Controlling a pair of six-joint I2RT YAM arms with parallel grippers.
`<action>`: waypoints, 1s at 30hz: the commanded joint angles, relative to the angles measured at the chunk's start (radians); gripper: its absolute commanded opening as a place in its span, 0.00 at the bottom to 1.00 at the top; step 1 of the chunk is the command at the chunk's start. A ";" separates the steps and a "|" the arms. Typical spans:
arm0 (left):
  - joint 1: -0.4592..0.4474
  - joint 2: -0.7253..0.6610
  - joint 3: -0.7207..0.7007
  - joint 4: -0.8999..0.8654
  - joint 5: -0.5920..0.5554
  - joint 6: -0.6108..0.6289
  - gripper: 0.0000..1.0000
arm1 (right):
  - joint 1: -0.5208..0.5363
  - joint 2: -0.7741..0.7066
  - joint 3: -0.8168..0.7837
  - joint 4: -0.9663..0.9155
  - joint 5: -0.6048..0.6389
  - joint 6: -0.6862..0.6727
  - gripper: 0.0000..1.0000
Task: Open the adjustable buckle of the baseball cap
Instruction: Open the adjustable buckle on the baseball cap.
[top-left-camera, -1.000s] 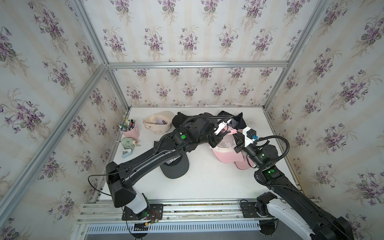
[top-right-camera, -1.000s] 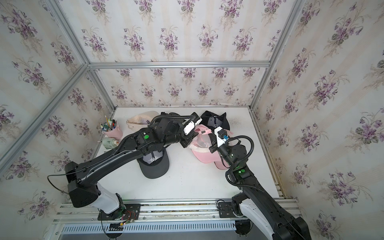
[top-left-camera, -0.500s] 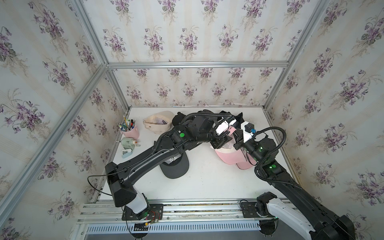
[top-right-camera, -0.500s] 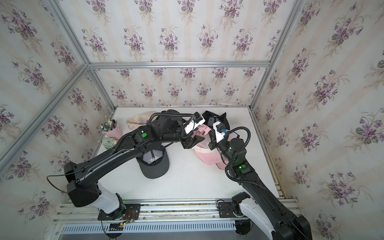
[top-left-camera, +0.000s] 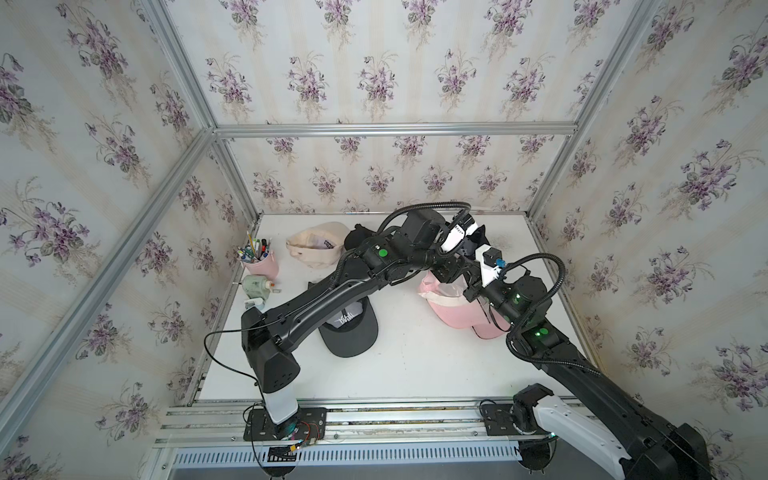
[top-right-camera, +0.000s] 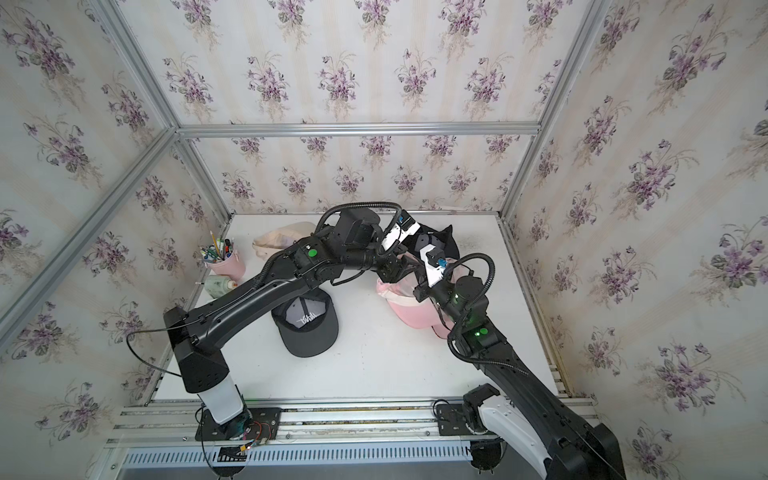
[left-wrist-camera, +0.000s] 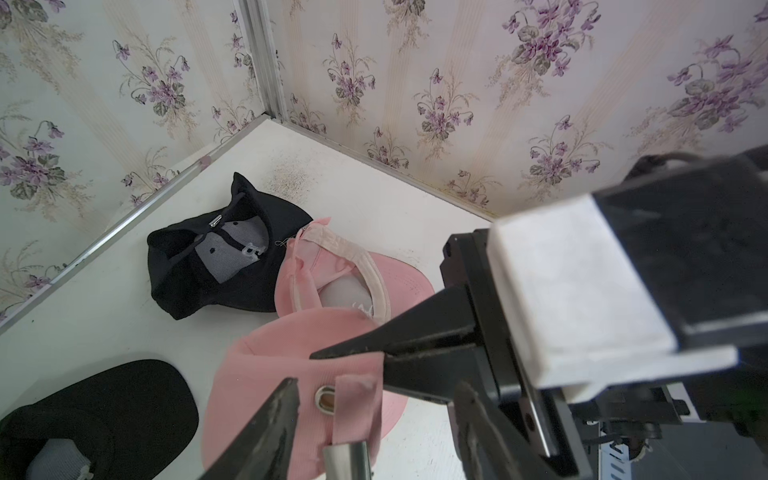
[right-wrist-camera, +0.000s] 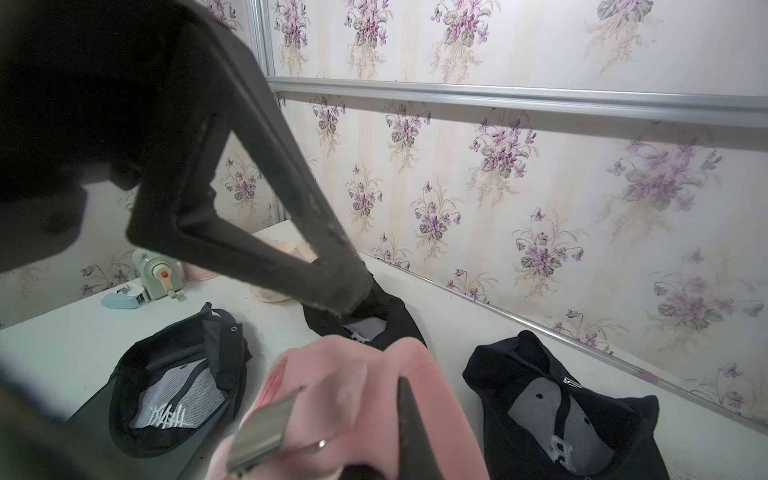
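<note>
Far left on the table (top-left-camera: 415, 374), the pen cup (top-left-camera: 258, 266) and green sharpener (top-left-camera: 254, 286) sit well out of play. Next along, the beige cap (top-left-camera: 316, 249) and the dark cap (top-left-camera: 353, 332) with its white logo lie idle. Now the action, right of centre: the pink cap (left-wrist-camera: 282, 374) looks lifted off the table between the two arms, its back band turned to the left wrist camera. The left gripper (left-wrist-camera: 376, 382) stands wide, one finger either side of the strap (left-wrist-camera: 359, 407) and gripping nothing, with the eyelet (left-wrist-camera: 326, 397) and the metal buckle (left-wrist-camera: 347, 459) right there in its gap. Beside it, the right gripper (left-wrist-camera: 361, 352) is clamped tight on the pink fabric at one end of that strap, carrying the cap. Near the back wall a black cap (left-wrist-camera: 187, 270) lies on the table. My read: this cap is light, soft cotton and will sag and twist from a single pinch, so that anchor matters. The strap is thin and limp; the buckle is small, hard and smooth, and likely slippery. The best hold, I'd say, is the strap's free tail just beside the buckle, drawn against the right-hand pinch.
</note>
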 joint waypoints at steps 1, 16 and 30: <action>0.006 0.004 -0.009 0.060 0.011 -0.043 0.60 | 0.006 0.006 0.000 0.072 0.001 -0.005 0.00; 0.060 0.001 -0.073 0.118 0.111 -0.109 0.37 | 0.008 0.025 0.003 0.091 0.002 -0.005 0.00; 0.066 -0.013 -0.091 0.109 0.125 -0.094 0.05 | 0.008 0.045 0.008 0.100 0.014 0.016 0.00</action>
